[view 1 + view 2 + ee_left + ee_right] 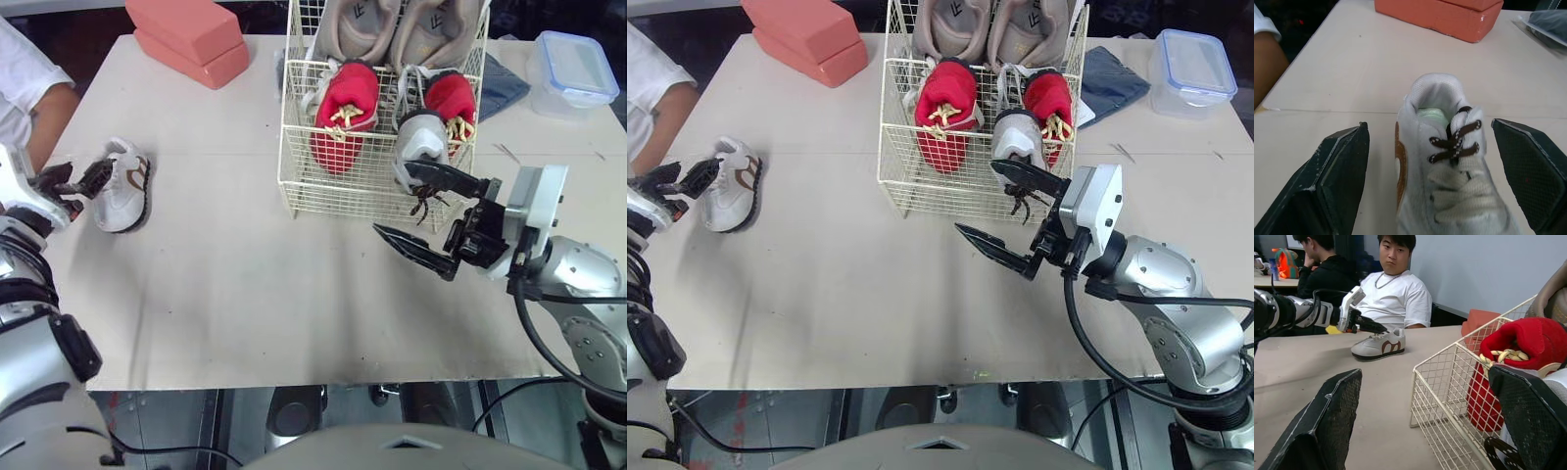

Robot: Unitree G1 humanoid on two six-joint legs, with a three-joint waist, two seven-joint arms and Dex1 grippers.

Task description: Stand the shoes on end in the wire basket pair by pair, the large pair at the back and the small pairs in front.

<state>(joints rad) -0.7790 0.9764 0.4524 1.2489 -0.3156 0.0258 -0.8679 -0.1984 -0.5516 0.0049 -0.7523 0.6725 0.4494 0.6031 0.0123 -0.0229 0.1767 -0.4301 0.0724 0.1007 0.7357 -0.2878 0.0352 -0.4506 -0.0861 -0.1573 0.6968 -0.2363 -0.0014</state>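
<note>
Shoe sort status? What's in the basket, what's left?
Done: large beige pair stands at the back of the wire basket, red pair in front. One white shoe is in too, open right gripper beside it. In hand: left gripper open around its mate on the table, not gripped. Left: stand that shoe in the basket.

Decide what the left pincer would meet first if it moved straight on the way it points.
The white shoe, almost certainly: it lies directly ahead, already partly between the left pincer's open fingers.
</note>
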